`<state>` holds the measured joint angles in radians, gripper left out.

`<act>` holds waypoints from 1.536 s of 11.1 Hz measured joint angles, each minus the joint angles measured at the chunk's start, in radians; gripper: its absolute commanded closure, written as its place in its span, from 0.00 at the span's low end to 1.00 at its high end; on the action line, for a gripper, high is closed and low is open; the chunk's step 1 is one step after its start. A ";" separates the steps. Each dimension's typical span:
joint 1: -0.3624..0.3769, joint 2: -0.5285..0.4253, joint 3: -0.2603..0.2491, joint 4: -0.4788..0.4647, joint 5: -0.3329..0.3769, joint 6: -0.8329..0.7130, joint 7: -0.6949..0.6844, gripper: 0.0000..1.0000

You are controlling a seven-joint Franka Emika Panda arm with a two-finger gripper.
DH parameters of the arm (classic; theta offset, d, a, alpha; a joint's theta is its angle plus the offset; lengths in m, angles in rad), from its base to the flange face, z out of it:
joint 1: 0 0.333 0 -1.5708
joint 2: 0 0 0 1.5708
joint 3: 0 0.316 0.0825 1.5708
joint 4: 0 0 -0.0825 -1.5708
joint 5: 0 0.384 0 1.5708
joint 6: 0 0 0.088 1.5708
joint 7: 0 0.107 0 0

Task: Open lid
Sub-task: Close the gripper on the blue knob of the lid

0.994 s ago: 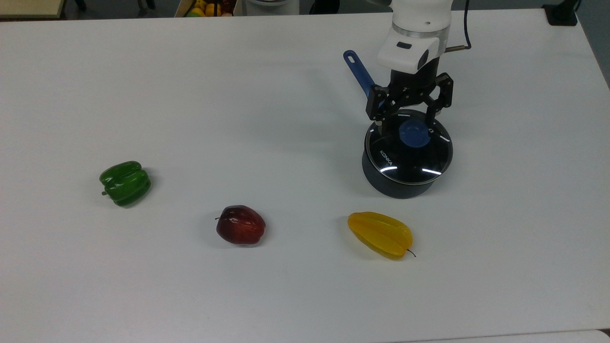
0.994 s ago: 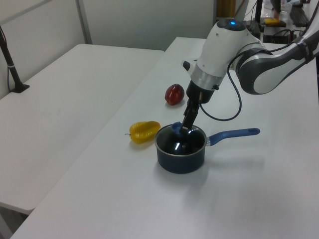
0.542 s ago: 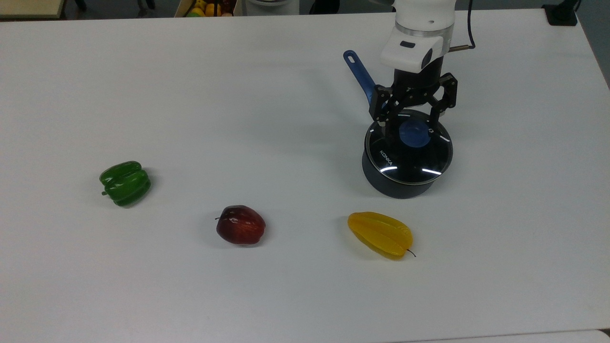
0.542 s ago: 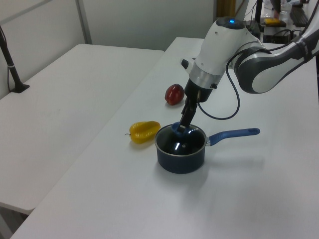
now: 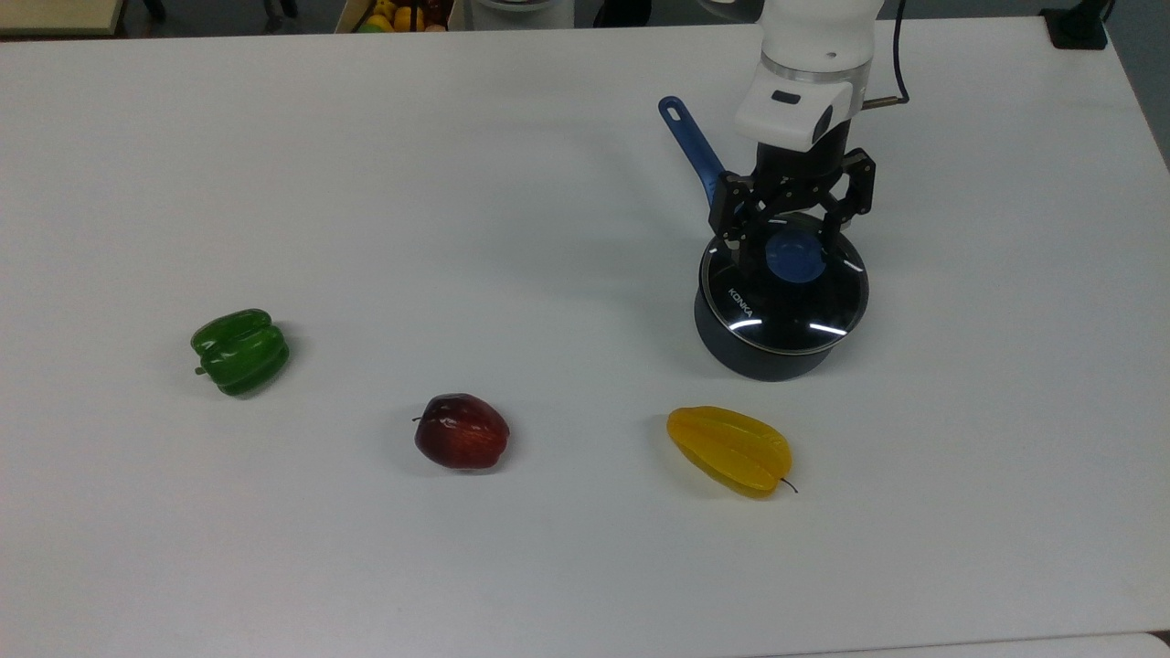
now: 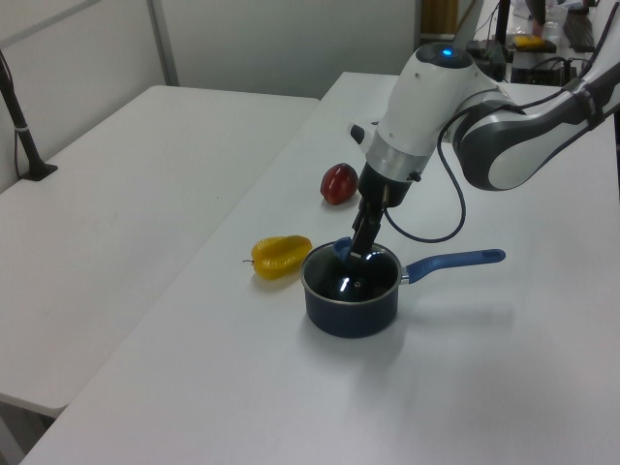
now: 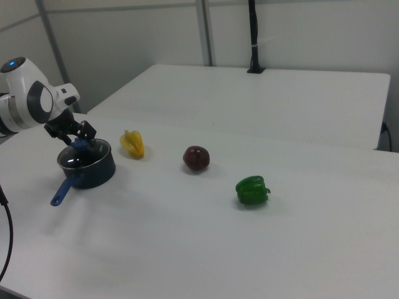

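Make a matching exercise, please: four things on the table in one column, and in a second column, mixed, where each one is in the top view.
Things:
1. lid
2. green pepper
3. red apple
4. yellow star fruit

Places in the top view:
A. farthest to the top view's left
B. just below the saucepan
C. on the saucepan, its blue knob between the fingers of the end effector
D. between the green pepper and the yellow star fruit

Pairs: 1-C, 2-A, 3-D, 4-B
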<state>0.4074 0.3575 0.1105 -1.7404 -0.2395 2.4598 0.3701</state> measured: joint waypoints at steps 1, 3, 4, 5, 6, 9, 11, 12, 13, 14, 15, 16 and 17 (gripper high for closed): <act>0.002 0.001 0.000 0.001 0.000 0.000 0.000 0.10; 0.011 0.001 0.001 0.003 0.000 0.000 0.001 0.15; 0.016 0.001 0.001 0.004 0.000 0.000 0.003 0.15; 0.019 0.001 0.002 0.004 0.000 0.000 0.014 0.15; 0.020 0.001 0.002 0.004 0.000 0.000 0.033 0.15; 0.020 0.001 0.002 0.004 0.000 0.000 0.057 0.21; 0.018 0.001 0.002 0.004 0.000 0.000 0.061 0.30; 0.016 0.001 0.002 0.004 0.000 0.000 0.064 0.34; 0.015 0.001 0.002 0.004 0.000 0.000 0.065 0.38; 0.015 0.001 0.002 0.004 0.000 0.000 0.066 0.44; 0.015 0.001 0.002 0.004 0.000 0.000 0.068 0.52; 0.015 0.001 0.002 0.004 0.000 0.000 0.068 0.55; 0.014 0.001 0.002 0.005 0.000 0.000 0.068 0.59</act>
<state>0.4218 0.3584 0.1120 -1.7358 -0.2399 2.4598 0.4383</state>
